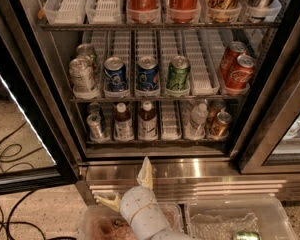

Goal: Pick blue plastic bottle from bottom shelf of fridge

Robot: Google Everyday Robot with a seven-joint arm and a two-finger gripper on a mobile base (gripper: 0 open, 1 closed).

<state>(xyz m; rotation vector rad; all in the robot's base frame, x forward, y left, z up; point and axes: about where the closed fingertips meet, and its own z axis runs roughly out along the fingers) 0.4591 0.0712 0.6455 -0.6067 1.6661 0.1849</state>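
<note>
So the fridge [65, 134] fills nearly the whole frame, with its shiny steel base [190, 176] running across the lower third. The bottom shelf [160, 142] sits just above that base, all white slotted lane trays. Two clear plastic bins [230, 209] are along the bottom edge.

The gripper [127, 186] is at lower centre, in front of the steel base and well below the shelf. Its fingers [146, 171] are spread wide with nothing between them, one pointing up and one off to the left.

The blue plastic bottle [147, 120] (dark brownish body, white cap) stands upright on the bottom shelf, a bit left of centre. A lookalike bottle [123, 123] is just beside it on the left, and a clear bottle [197, 120] is further right. A green can [179, 73] is on the rack above.
</note>
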